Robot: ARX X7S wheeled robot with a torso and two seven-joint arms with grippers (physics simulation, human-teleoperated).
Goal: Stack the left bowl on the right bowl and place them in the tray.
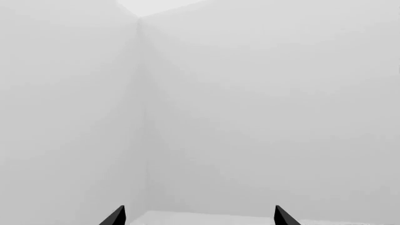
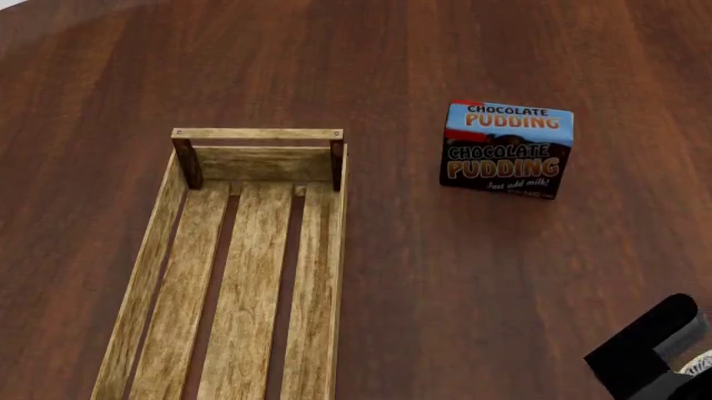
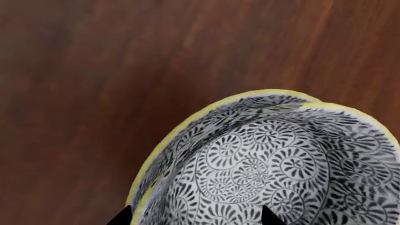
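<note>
Nested yellow-rimmed, black-swirl-patterned ceramic bowls (image 3: 269, 173) below the right gripper (image 3: 195, 216), fingertips spread, clear of the light-wood slatted tray (image 2: 150, 275) on dark tabletop (image 2: 445, 292); likely rigid, slick, breakable; best pinched at the rim; left gripper (image 1: 198, 216) spread too, facing wall.

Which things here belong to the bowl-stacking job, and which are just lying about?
Job:
- tray, nothing in the part shown
- bowls, two yellow rims showing, apparently nested, seen mostly from the right wrist
- right gripper, over the bowls

Lying about:
- pudding box, right of the tray
</note>
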